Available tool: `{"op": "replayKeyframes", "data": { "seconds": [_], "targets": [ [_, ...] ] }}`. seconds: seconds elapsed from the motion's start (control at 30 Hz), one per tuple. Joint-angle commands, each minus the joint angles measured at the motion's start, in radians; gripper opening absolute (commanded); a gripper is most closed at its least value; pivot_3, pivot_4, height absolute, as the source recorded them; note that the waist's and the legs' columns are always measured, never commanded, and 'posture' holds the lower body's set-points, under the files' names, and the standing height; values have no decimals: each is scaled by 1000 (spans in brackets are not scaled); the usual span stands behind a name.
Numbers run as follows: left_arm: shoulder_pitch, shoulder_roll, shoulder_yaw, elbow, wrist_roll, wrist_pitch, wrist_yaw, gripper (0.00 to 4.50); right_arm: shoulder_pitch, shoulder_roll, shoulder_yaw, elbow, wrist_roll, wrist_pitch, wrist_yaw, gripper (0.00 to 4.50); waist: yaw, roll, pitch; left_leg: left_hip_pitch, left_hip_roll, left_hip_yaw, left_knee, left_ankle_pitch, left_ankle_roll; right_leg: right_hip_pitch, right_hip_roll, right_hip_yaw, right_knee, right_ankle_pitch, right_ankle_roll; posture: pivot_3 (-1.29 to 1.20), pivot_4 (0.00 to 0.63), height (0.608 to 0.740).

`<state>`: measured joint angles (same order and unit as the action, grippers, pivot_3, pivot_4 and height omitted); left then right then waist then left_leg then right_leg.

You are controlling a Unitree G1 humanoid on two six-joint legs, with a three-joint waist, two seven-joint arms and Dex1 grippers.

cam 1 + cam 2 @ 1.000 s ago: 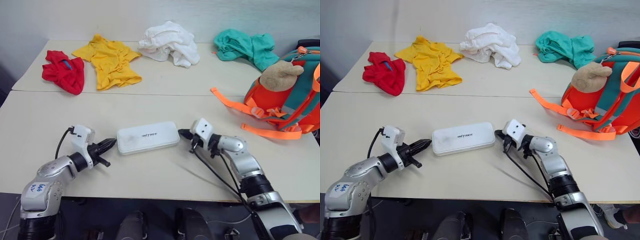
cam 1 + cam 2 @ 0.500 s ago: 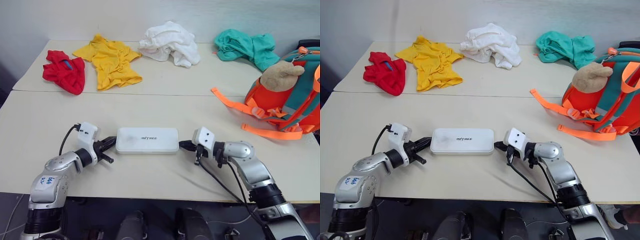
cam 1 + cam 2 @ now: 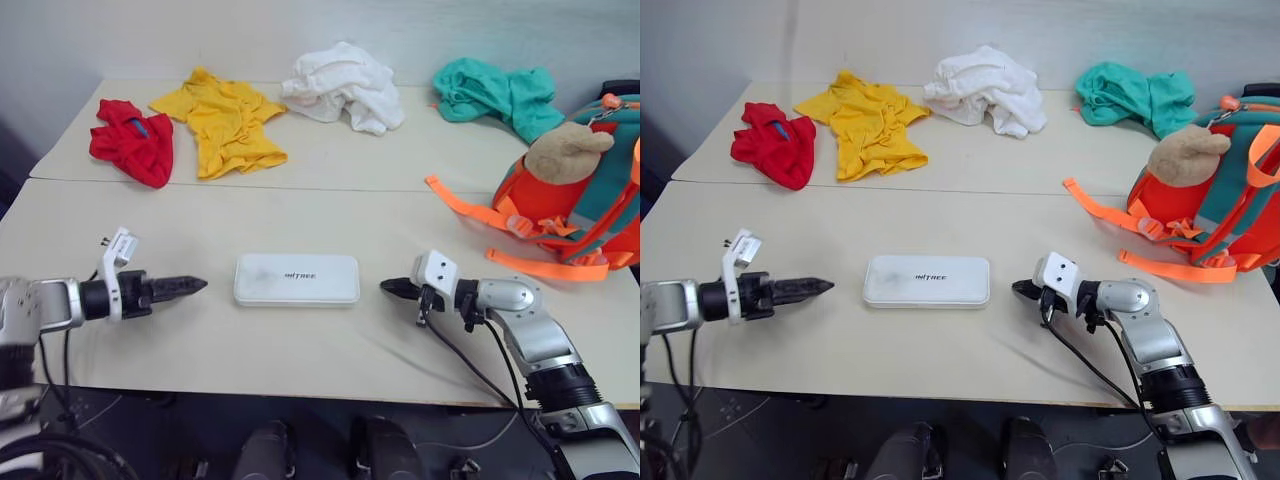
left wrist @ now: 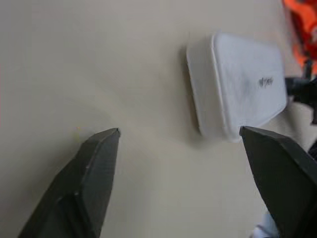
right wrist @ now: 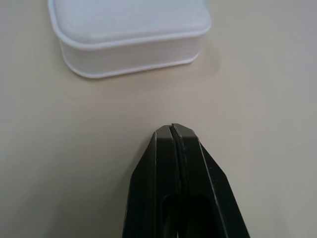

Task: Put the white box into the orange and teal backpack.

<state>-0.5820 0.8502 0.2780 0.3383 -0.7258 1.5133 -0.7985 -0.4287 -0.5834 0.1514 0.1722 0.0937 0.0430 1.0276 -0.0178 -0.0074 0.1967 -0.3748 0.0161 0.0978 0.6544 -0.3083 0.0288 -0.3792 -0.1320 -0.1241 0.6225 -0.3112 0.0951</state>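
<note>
Flanking the box (image 3: 296,279) at mid-table: left gripper (image 4: 179,133) now spread and backed off leftward, right gripper (image 3: 388,287) pressed together, also withdrawn. Box squared up, lying free, ungrasped. Beyond right, backpack (image 3: 590,205) well apart; transfer not yet begun.

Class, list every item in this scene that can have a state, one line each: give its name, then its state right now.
white box: closed, flat on the table, touched by neither gripper.
orange and teal backpack: standing at the table's right end, straps spread out.
left gripper: open, short of the box.
right gripper: shut, short of the box.
red garment, yellow shirt, white garment, teal garment: crumpled.
</note>
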Motion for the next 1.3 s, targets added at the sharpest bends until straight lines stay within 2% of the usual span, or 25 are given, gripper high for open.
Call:
{"op": "replayKeyframes", "data": {
  "seconds": [0.03,0.23,0.43,0.6,0.7,0.83,0.97,1.07,1.13,1.2,1.27,1.3],
  "targets": [
    [-114,-53,-4,141,15,69,27,3931,-26,19,28,21,-16,-19,6,0,-4,-1,0,0,0,0,0,0,0,0,0,0,0,0,0,0,150,740],
    [-189,-101,-194,225,7,101,0,3931,-63,62,68,39,-38,-23,-3,0,-13,-4,1,1,1,3,1,2,-1,0,2,3,1,0,1,0,150,740],
    [-223,-155,-236,258,-4,101,-35,3931,-86,114,99,62,-55,-53,-10,0,-7,-4,1,2,0,3,2,2,-1,0,1,4,2,0,1,0,150,740],
    [-179,-160,-254,166,-2,35,-106,3931,-91,127,106,92,-69,-77,-11,0,-8,-4,1,2,0,2,3,2,-1,1,0,4,2,-1,1,0,150,740],
    [-166,-161,-246,155,-4,45,-116,3350,-90,127,106,109,-76,-95,-9,0,-9,-4,1,2,0,2,3,2,-1,1,1,4,2,-1,1,0,150,740],
    [-153,-160,-206,137,-14,48,-117,2166,-83,110,104,125,-82,-125,4,0,-9,-4,1,2,0,2,3,2,-1,1,1,4,2,-1,1,0,150,740],
    [-103,-147,-166,61,-46,86,-114,1382,-53,69,73,119,-61,-155,21,0,-9,-4,0,2,0,1,4,1,-1,2,0,4,2,-1,1,0,150,740],
    [-40,-150,-92,-35,-94,97,-113,1356,-9,27,28,101,-27,-184,28,0,-9,-4,0,2,0,1,3,1,-1,1,0,4,2,-1,1,0,150,740],
    [26,-180,13,-134,-134,58,-93,1356,59,-11,-46,54,39,-179,26,0,-6,-4,0,1,0,0,3,1,-1,1,0,4,1,-1,1,0,150,740],
    [91,-194,62,-234,-150,-16,-91,1354,119,-33,-119,3,105,-155,11,0,-3,-4,1,0,0,-1,3,1,-1,2,0,4,0,-1,1,0,150,740],
    [160,-232,136,-333,-178,-121,-98,1354,206,-58,-210,-74,192,-94,2,354,0,-4,1,0,0,-1,3,1,-1,2,-1,4,-1,-1,1,0,150,740],
    [215,-244,149,-400,-158,-241,-137,1354,279,-69,-288,-121,239,-70,-20,566,2,-4,1,-1,0,-1,3,1,-1,2,-1,4,-1,0,1,0,150,740]
  ]
}}
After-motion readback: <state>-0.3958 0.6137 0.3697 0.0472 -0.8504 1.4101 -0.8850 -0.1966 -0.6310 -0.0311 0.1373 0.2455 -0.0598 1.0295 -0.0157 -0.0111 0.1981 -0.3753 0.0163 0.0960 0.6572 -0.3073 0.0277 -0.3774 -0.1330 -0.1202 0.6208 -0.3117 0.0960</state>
